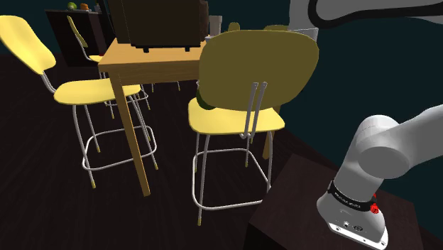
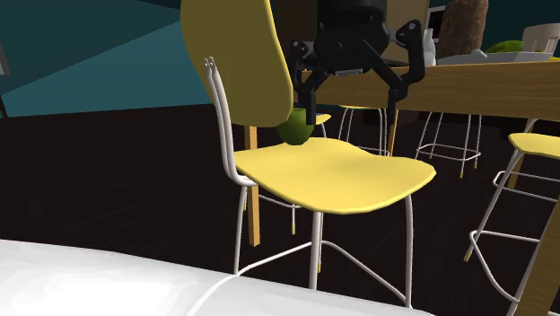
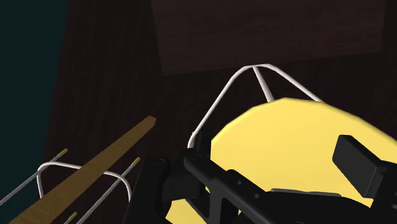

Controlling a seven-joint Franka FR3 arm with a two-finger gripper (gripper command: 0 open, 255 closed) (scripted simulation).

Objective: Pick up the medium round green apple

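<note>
Starting at the second exterior view's left: the yellow chair (image 2: 359,184) stands side-on, its backrest (image 2: 238,54) upright. Tucked at the foot of that backrest, on the seat (image 2: 305,166), sits the green apple (image 2: 294,131), round and dark; just right of it hangs the black gripper (image 2: 353,109), pointing down over the seat, its fingers (image 2: 311,97) spread wide and clamped on nothing; further right, beyond the chair, runs the wooden worktop (image 2: 467,85).

Now the relation that matters: the apple is not in the middle of the gap; it sits off to the left, right at the tip of the left-hand finger and a touch lower. Whether that tip grazes it, I cannot tell.

In the shoulder view the apple (image 1: 204,103) peeks out past the backrest's left edge, on the seat (image 1: 220,119); the wrist view looks down on the yellow seat (image 3: 286,140) with both fingers (image 3: 356,159) well apart.

My read: approach stage, no grasp yet. The hand wants a shift left toward the backrest to centre the apple, then a drop and a close; being round, the apple has no long axis to line up; the nearby backrest leaves the outer finger little room.
</note>
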